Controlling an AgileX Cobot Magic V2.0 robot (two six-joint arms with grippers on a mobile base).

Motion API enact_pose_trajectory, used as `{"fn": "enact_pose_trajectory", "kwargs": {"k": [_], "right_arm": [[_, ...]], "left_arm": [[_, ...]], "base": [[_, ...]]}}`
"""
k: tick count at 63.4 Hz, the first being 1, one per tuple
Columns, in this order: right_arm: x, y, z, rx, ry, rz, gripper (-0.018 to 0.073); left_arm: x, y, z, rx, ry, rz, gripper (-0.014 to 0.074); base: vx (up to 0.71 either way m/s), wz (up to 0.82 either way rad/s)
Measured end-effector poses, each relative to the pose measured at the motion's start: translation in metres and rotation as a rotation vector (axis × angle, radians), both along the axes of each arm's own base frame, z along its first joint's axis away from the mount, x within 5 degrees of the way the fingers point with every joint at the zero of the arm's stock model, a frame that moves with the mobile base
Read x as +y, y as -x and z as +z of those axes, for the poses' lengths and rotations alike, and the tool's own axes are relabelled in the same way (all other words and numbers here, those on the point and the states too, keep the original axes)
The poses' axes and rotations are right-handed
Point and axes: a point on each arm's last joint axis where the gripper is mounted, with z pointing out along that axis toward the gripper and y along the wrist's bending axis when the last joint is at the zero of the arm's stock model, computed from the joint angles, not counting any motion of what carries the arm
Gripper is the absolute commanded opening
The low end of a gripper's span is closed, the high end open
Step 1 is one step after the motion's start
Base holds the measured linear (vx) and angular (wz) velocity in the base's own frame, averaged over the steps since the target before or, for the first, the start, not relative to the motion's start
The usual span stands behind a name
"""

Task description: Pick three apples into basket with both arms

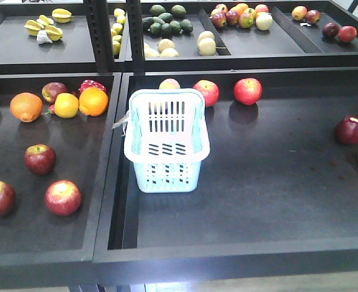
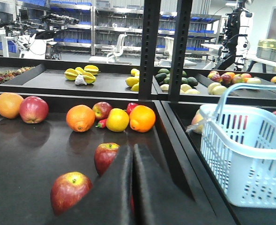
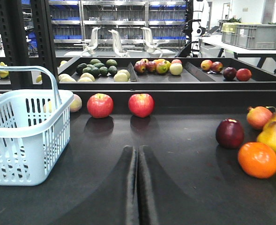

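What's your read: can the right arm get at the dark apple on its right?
Likely yes: bare tray lies between its shut end effector and the apple; the orange sits farther right.

The front camera sits high at the near edge of the shelf and looks steeply down and backward over the left tray (image 1: pixel 20 234) and right tray (image 1: pixel 258 182), with the basket (image 1: pixel 166 159) near centre. The left wrist camera rides low over the left tray and faces level toward the back. The left gripper (image 2: pixel 132 149) fills its lower foreground and the basket stands close at its right. The right wrist camera sits equally low over the right tray, with the right gripper (image 3: pixel 137 149) in front and the basket at its left. All three views share the basket and the back shelf (image 1: pixel 251 45).
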Motion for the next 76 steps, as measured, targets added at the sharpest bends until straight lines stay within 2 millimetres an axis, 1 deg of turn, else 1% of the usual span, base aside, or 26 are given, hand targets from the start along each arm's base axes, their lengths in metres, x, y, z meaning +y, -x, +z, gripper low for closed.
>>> {"fn": "enact_pose_trajectory", "kwargs": {"k": [76], "right_arm": [[0.0, 0.0, 0.0, 0.0, 0.0, 0.0, -0.0005]], "left_arm": [[0.0, 0.0, 0.0, 0.0, 0.0, 0.0, -0.0006]], "base": [[0.08, 0.03]]}}
